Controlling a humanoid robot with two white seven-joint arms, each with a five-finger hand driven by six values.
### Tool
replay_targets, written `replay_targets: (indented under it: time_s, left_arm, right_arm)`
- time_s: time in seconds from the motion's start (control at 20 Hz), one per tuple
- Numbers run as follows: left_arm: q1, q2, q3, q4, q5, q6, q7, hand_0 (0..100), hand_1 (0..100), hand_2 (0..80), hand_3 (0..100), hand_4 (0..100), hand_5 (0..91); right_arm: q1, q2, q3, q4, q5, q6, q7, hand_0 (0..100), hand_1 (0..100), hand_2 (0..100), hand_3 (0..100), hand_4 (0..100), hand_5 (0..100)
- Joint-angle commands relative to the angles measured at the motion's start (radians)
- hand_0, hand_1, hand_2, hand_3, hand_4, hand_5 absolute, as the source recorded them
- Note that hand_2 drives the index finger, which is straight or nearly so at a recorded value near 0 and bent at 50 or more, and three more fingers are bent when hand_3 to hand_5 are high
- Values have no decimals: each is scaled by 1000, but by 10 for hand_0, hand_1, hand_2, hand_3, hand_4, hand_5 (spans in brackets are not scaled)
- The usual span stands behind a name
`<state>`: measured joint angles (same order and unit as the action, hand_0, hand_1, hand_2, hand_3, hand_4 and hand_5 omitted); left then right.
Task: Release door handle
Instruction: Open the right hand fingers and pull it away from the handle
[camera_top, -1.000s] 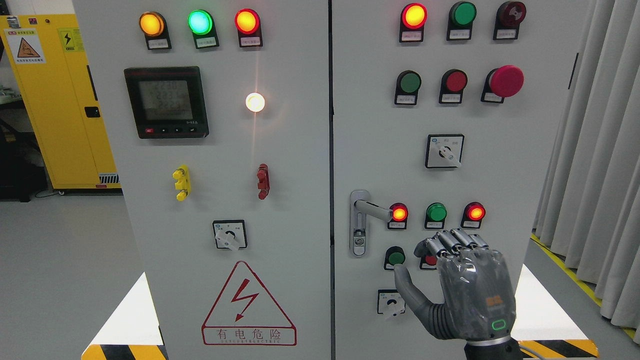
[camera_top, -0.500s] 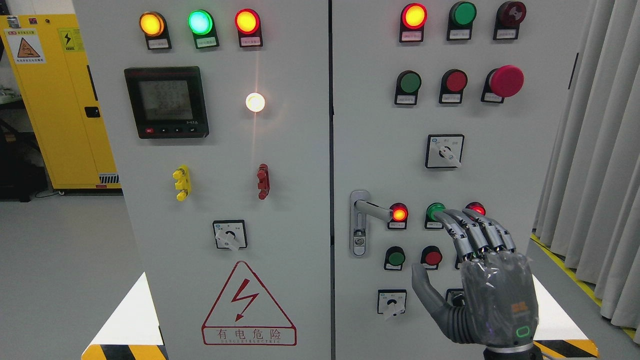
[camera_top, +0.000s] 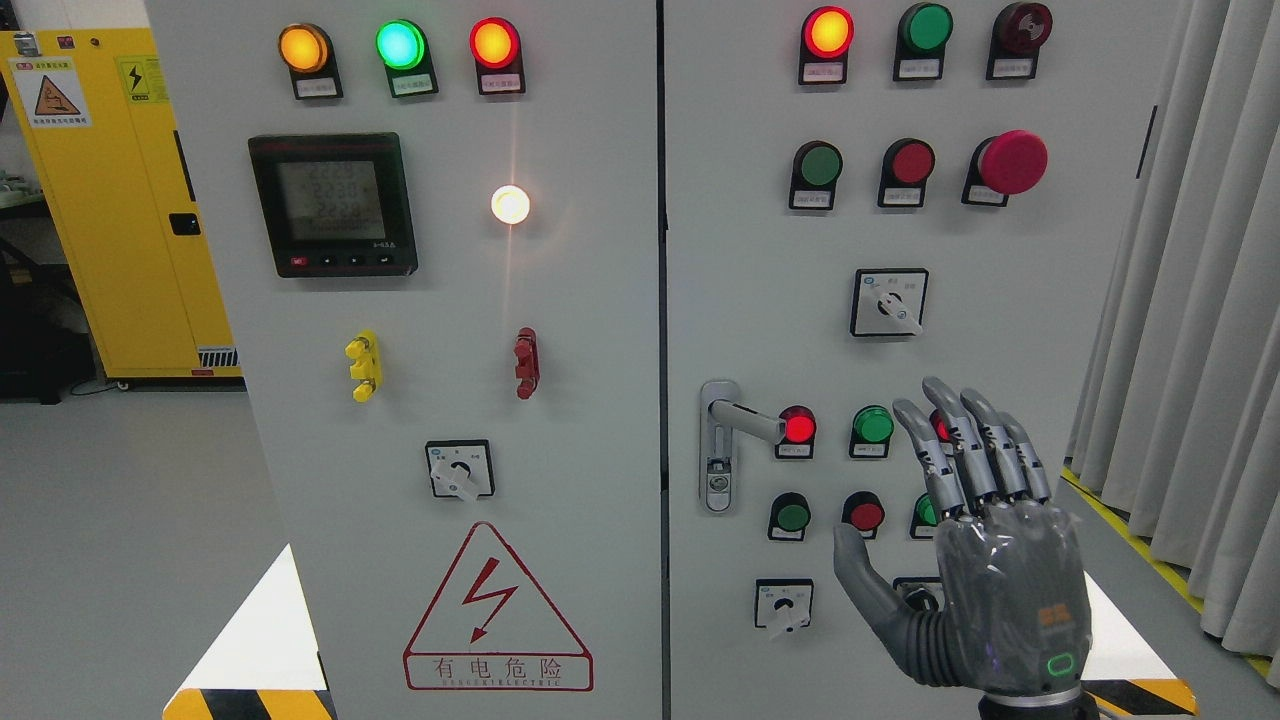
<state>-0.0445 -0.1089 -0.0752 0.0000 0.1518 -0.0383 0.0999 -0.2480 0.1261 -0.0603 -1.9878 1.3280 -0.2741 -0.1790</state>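
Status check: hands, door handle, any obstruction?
Right hand open, holding nothing, right of the door handle. Handle free, lever pointing right. Left hand not in view. Nothing in the way.

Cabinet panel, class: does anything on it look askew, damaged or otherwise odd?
Nothing looks damaged. The door handle sticks out sideways from its plate, free of any grasp, and the doors look shut. The right hand is open in front of the lower buttons, hiding part of a red lamp. The left hand is out of view.

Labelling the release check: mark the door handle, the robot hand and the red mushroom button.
door handle (camera_top: 745, 415), head view, on the lever.
right hand (camera_top: 1010, 590), head view, back of the palm, fingers spread.
red mushroom button (camera_top: 1012, 161), head view, on its cap.
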Motion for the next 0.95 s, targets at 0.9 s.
replay_targets:
  time_s: [0.9]
  left_arm:
    - [0,0,0,-12,0,0,0,120,556,0,0,0,0]
  right_arm:
    - [55,7,25,-9,-67,1,3,510,365,0,0,0,0]
